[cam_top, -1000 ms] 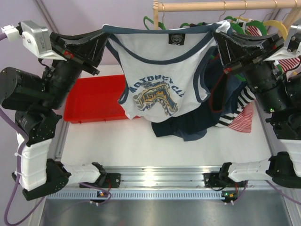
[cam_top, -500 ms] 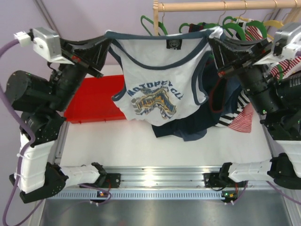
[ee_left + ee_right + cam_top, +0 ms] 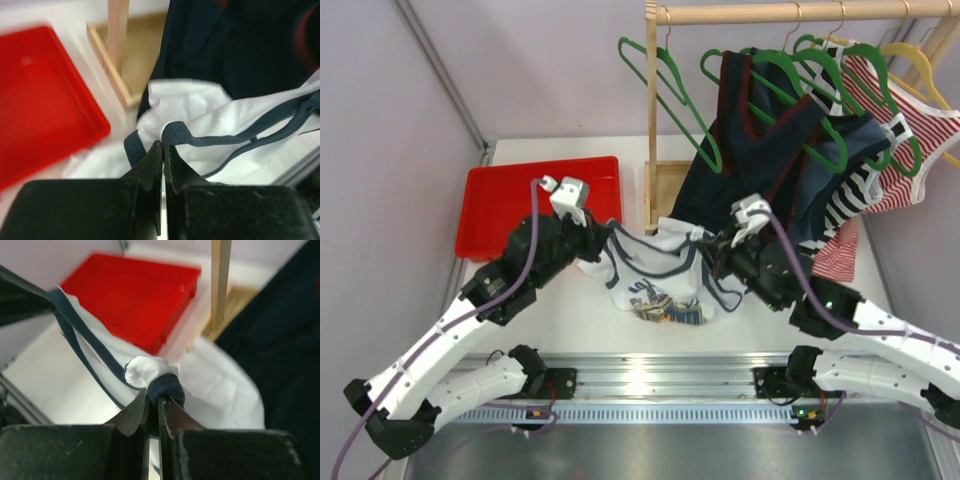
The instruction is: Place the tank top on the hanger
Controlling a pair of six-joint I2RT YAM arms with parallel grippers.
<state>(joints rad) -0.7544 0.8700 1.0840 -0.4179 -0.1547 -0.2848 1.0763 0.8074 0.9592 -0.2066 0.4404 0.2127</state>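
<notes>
From above, the white tank top with navy trim and a blue-and-yellow chest graphic (image 3: 655,285) sags between the left gripper (image 3: 603,240) and the right gripper (image 3: 715,252). It hangs low over the table (image 3: 570,325), well below the empty thin green plastic hanger (image 3: 708,152) on the wooden rail (image 3: 770,13).

I count at least four tops, one yellow hanger (image 3: 918,58) and one red plastic tray (image 3: 510,215). The green hangers overlap; there are at least four.

In the left wrist view, the fingers (image 3: 150,165) are pinched tight on a strap's navy hem.

In the right wrist view, the fingers (image 3: 131,415) are clamped on a bunched strap end.

Both holds look thin. Stretching the top could pull a strap free, and the slack cloth may snag the hung dark navy top (image 3: 760,150).
</notes>
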